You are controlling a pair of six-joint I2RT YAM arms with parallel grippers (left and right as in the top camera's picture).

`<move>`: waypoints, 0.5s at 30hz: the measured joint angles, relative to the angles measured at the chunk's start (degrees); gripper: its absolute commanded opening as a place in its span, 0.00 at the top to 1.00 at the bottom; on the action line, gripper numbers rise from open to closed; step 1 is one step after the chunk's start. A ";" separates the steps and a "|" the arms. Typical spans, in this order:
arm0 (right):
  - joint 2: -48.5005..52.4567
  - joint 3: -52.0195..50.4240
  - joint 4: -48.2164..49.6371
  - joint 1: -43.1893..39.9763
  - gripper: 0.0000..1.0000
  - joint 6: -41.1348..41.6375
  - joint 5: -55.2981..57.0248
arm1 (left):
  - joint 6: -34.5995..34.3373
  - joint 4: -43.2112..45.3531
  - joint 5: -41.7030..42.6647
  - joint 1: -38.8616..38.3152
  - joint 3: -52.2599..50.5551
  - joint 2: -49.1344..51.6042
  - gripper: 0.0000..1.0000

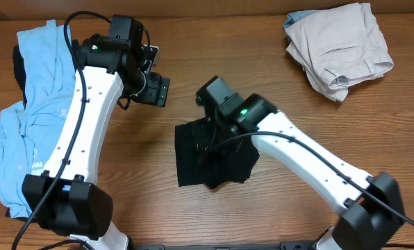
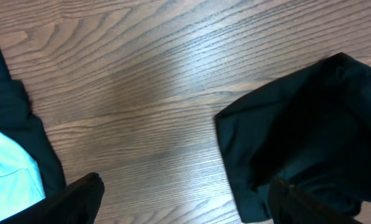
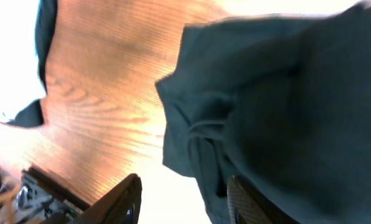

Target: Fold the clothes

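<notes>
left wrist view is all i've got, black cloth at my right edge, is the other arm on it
Observer: Yes, the right arm reaches over the black T-shirt, a compact bundle at mid-table.
Operator: is it gripping
Observer: No, the right gripper has its fingers apart above the cloth.
Operator: anything else out there
Observer: Beige trousers lie crumpled at the far right corner of the table.

open table point(image 1: 290, 104) between black shirt point(image 1: 192, 158), trousers point(image 1: 339, 48)
</notes>
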 measured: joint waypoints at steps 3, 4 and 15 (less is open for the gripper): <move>-1.84 2.99 -2.32 -0.17 0.51 0.44 4.15 | 0.00 0.48 0.00 0.11 0.00 0.68 0.13; -2.25 3.45 -3.19 -0.24 0.51 1.11 5.77 | 0.00 0.70 0.00 0.31 0.00 0.81 0.12; 3.13 3.63 -9.11 -0.74 0.53 14.36 14.38 | 0.00 4.24 -0.22 7.41 0.00 0.92 0.00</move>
